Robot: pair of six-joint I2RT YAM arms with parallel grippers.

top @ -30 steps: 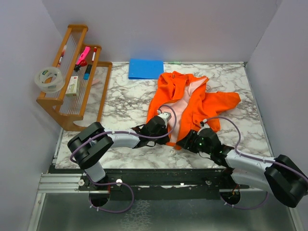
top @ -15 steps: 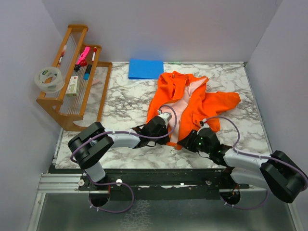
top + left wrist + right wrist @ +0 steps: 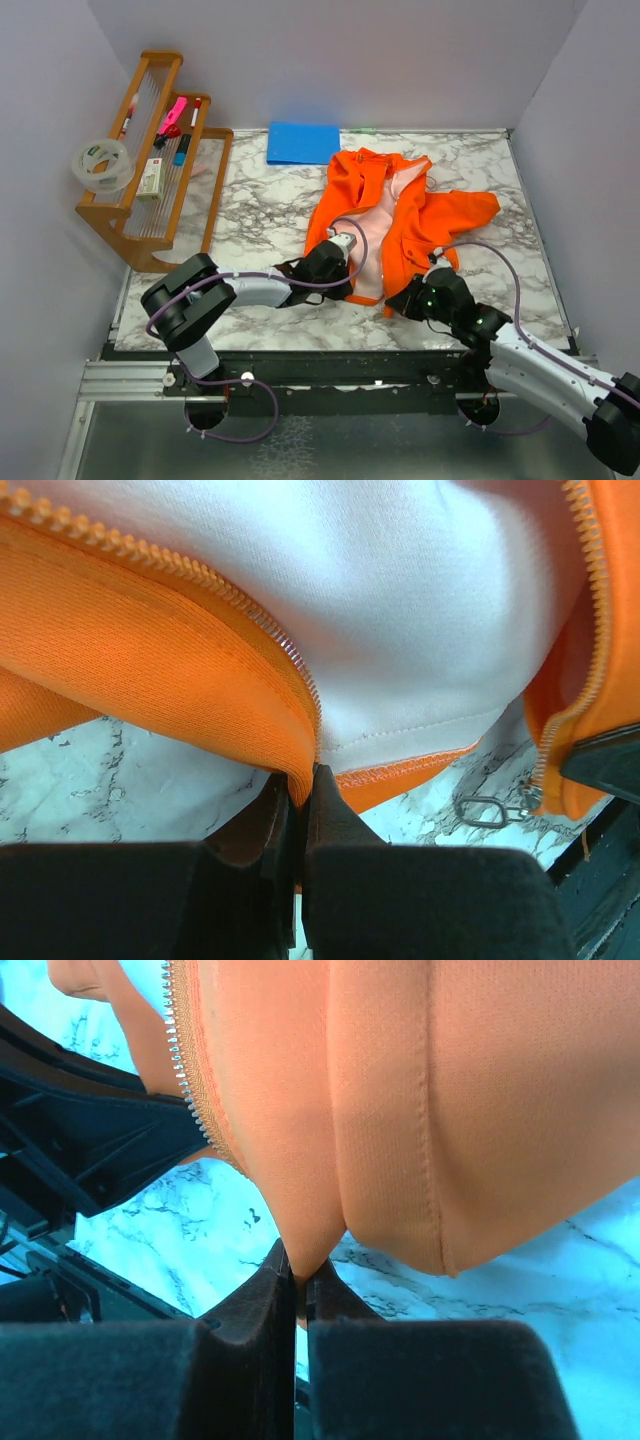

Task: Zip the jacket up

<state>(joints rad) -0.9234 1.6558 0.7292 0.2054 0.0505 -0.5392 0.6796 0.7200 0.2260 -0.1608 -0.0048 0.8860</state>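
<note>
The orange jacket (image 3: 412, 215) lies open on the marble table, its pale pink lining (image 3: 372, 235) showing. At the bottom of the left front panel my left gripper (image 3: 350, 292) is shut on the hem. In the left wrist view its jaws (image 3: 303, 782) pinch the orange edge (image 3: 150, 650) right below the zipper teeth (image 3: 292, 655), and a metal pull ring (image 3: 487, 810) lies on the table to the right. My right gripper (image 3: 402, 300) is shut on the bottom corner of the right panel. Its wrist view shows the fabric (image 3: 450, 1110) nipped between the jaws (image 3: 298, 1272), with zipper teeth (image 3: 185, 1060) on the left.
A flat blue rectangle (image 3: 303, 143) lies behind the jacket. A wooden rack (image 3: 190, 190) with pens and a roll of tape (image 3: 102, 165) stands at the left. Grey walls close in the table. The left arm's black body (image 3: 80, 1130) sits close beside the right gripper.
My right gripper has shut on the right panel's bottom corner and drawn it a little to the right. The left gripper has kept its hold and stayed put.
</note>
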